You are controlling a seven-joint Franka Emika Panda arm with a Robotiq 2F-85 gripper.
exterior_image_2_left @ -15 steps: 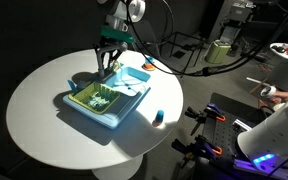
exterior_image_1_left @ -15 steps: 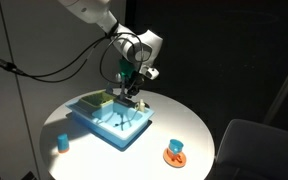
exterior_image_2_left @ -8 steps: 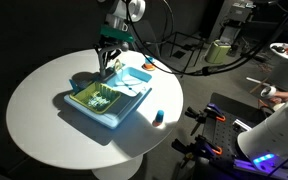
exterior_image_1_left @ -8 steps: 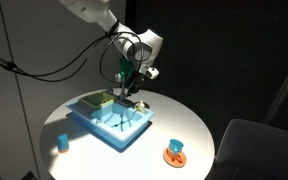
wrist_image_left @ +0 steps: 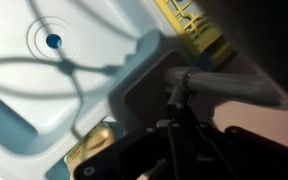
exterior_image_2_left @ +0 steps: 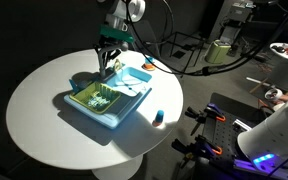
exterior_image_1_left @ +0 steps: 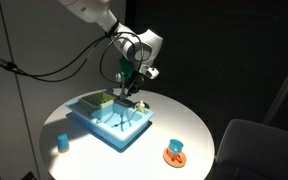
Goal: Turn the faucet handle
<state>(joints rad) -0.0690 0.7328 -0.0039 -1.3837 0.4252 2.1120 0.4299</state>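
The light-blue basin [exterior_image_1_left: 102, 128] [exterior_image_2_left: 124, 105] sits on the round white table. In the wrist view its floor [wrist_image_left: 24, 90] with a blue drain [wrist_image_left: 53, 41] fills the left. The thin grey faucet [wrist_image_left: 224, 88] stands at the basin's far edge, and its small grey handle [wrist_image_left: 177, 88] sits at my fingertips. My gripper [wrist_image_left: 175, 122] [exterior_image_1_left: 131, 92] [exterior_image_2_left: 108, 62] reaches down onto it. The dark fingers lie close together and appear shut on the handle. In both exterior views a small pale thing shows beside the gripper.
A green rack [exterior_image_2_left: 96, 97] [exterior_image_1_left: 102, 100] lies in the basin's other half; it looks yellow in the wrist view [wrist_image_left: 199, 30]. A blue cup [exterior_image_1_left: 62, 142] and an orange-and-blue piece [exterior_image_1_left: 174, 153] stand on the table. Cables hang behind the arm.
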